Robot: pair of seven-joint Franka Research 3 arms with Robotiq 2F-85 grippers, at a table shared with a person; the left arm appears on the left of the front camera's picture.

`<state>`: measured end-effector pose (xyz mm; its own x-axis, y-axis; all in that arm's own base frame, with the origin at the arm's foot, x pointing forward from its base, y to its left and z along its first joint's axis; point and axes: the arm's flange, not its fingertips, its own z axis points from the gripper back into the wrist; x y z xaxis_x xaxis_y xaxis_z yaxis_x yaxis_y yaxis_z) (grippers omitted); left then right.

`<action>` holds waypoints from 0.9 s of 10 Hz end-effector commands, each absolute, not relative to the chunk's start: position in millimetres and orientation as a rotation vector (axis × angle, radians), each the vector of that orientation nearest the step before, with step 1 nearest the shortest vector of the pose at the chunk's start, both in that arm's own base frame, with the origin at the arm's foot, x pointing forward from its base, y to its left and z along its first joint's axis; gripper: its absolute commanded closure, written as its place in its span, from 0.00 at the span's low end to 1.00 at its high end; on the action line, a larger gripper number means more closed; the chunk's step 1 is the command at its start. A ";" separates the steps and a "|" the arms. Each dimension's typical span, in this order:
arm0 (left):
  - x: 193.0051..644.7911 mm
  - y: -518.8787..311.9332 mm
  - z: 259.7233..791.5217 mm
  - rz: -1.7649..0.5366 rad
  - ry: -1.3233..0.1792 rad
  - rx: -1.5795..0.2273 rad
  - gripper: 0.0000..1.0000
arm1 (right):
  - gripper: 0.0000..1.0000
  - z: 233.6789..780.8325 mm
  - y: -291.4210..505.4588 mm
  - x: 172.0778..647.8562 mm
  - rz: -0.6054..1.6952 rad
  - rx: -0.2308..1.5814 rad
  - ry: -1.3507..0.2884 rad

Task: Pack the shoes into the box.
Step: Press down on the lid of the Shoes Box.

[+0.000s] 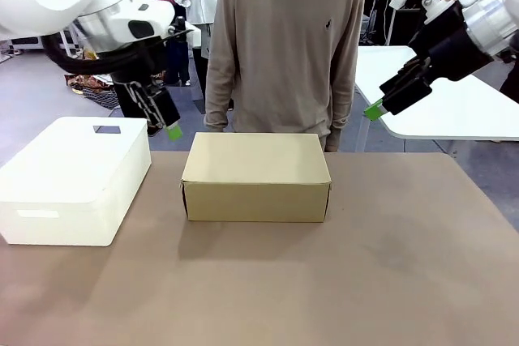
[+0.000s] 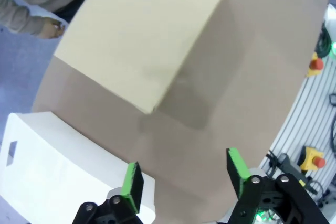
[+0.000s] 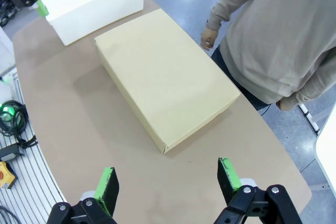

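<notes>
The box (image 1: 256, 176) sits closed near the middle of the desk (image 1: 340, 281), its flap lid down flat, long side facing the robot, so nothing can go into it until the lid is lifted. The shoes cannot be seen on the desk; whether they lie inside the closed box or somewhere else cannot be told. A larger white plastic box (image 1: 73, 180) stands just beside it on the robot's left, apart from it by a narrow strip of desk. The left pincer (image 1: 162, 119) hangs above the gap between the white box and the cardboard one, fingers spread wide and holding nothing, as the left wrist view confirms with both green pads (image 2: 131, 179) apart over the white box's edge and bare desk. The right pincer (image 1: 388, 101) is raised high off to the right, above the right part of the desk, likewise open and empty. Only the right arm seems parked clear of the box, probably to leave the lid reachable. The person (image 1: 284, 46) stands at the far side right behind the box, hands down by the desk edge.
</notes>
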<state>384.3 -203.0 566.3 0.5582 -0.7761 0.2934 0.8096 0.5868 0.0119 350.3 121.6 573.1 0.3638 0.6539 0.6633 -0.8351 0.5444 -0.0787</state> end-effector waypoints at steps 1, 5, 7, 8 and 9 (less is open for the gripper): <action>380.7 -192.0 556.6 -1.009 -0.260 -0.169 0.00 | 0.00 575.0 122.9 351.8 0.957 0.286 -0.703; 377.6 -176.8 526.9 -0.992 -0.280 -0.202 0.00 | 0.00 575.0 122.9 351.8 0.957 0.286 -0.703; 383.2 -185.9 537.6 -0.985 -0.247 -0.166 0.00 | 0.00 575.0 122.9 351.8 0.957 0.286 -0.703; 383.2 -185.9 537.6 -0.985 -0.247 -0.166 0.00 | 0.00 575.0 122.9 351.8 0.957 0.286 -0.703; 383.2 -185.9 537.6 -0.985 -0.247 -0.166 0.00 | 0.00 575.0 122.9 351.8 0.957 0.286 -0.703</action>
<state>382.8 -185.2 533.8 0.5319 -0.7971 0.2860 0.8357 0.5486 -0.0250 350.3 121.6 573.1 0.3638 0.6539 0.6633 -0.8352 0.5443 -0.0786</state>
